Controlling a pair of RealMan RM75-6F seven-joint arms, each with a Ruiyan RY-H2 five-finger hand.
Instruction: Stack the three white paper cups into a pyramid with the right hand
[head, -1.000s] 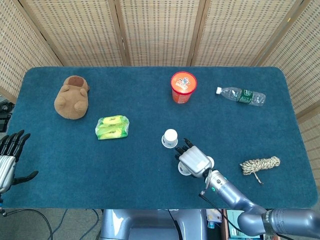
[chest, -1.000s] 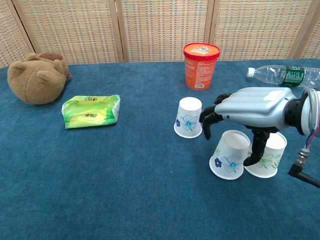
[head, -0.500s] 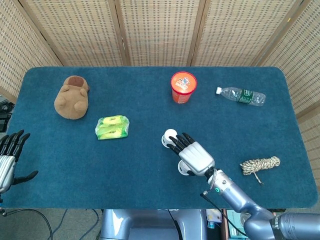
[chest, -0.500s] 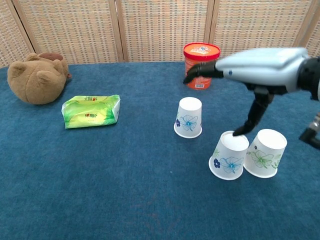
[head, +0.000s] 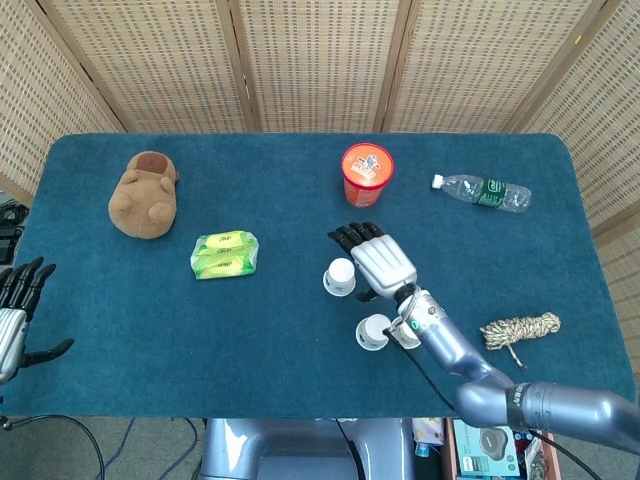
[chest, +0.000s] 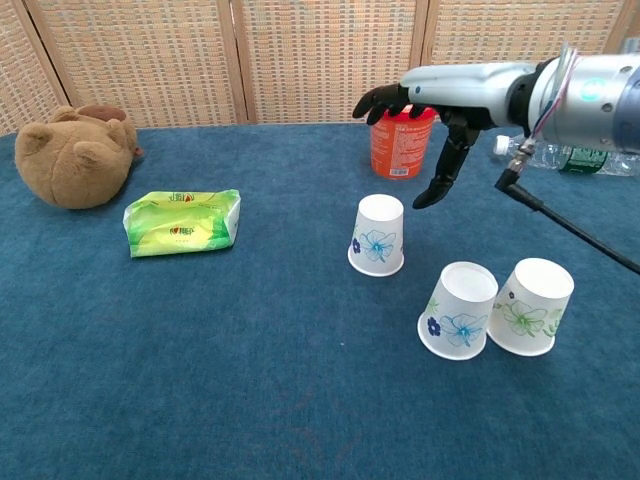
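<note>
Here, the fingers (chest: 385, 98) of the right hand (chest: 445, 95) are spread wide and nothing is held; the hand is raised above the far cup (chest: 378, 235). Two base cups (chest: 460, 310) (chest: 530, 306) are set touching, near and right of it. If the far cup is squeezed hard, it could be crushed or tipped; the base pair could be knocked apart in placing.

No text or label is clear enough to read.
</note>
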